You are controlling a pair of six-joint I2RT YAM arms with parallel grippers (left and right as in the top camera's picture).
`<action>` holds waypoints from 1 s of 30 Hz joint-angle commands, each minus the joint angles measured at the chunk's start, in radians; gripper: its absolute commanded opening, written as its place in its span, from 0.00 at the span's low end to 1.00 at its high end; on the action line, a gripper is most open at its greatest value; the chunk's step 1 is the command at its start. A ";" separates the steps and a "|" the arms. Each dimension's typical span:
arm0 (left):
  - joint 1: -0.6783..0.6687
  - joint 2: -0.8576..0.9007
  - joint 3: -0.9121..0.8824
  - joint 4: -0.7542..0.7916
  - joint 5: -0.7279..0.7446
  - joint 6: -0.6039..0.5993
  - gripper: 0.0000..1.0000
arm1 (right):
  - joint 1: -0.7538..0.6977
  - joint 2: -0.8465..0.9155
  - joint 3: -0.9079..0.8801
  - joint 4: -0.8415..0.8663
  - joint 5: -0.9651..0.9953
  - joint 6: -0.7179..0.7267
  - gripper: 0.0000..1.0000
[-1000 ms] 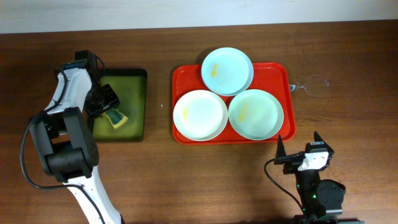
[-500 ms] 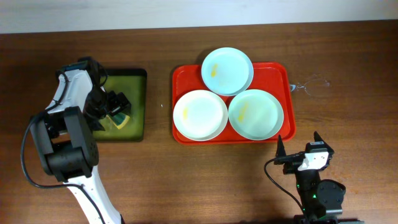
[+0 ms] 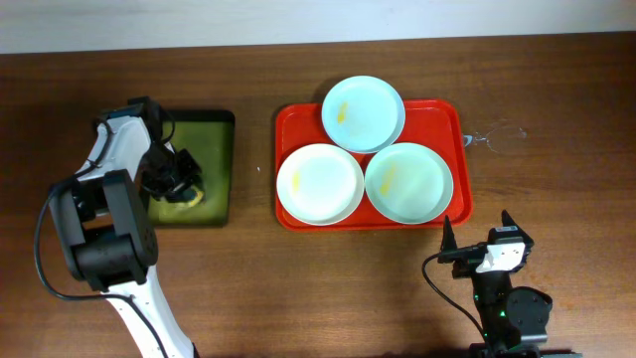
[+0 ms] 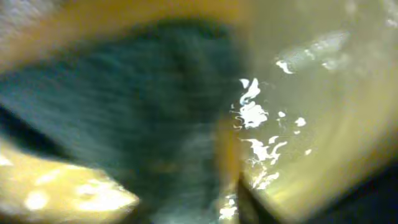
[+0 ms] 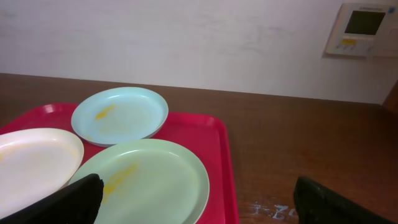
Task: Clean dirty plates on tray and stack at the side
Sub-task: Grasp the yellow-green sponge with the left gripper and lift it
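The red tray [image 3: 452,119] holds three plates: a mint-blue one [image 3: 363,112] at the back with a yellow smear, a cream-white one [image 3: 319,183] front left, and a mint-blue one [image 3: 408,182] front right, also smeared. My left gripper [image 3: 174,179] is down on a yellow-green sponge [image 3: 187,197] in the olive-green tray [image 3: 219,149]. The left wrist view is a blurred close-up of the sponge [image 4: 155,112], and the jaws cannot be made out. My right gripper [image 3: 477,225] is open and empty, just in front of the red tray's front right corner [image 5: 214,134], facing the smeared plate [image 5: 146,183].
A faint clear outline [image 3: 497,133] lies on the table right of the red tray. White scuff marks [image 5: 273,210] are on the wood near my right gripper. A wall panel [image 5: 364,28] hangs on the far wall.
My left gripper moved from the green tray's left part onto the sponge and lowered over it. The right arm and the plates have not moved.
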 commanded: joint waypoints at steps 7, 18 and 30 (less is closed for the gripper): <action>0.008 0.014 -0.030 0.062 -0.158 -0.002 1.00 | -0.006 -0.007 -0.006 -0.004 0.002 -0.006 0.99; 0.008 0.014 0.039 0.058 0.221 -0.002 0.00 | -0.006 -0.007 -0.006 -0.004 0.002 -0.006 0.98; 0.010 0.014 0.079 0.050 0.169 -0.003 0.72 | -0.006 -0.007 -0.006 -0.004 0.002 -0.006 0.98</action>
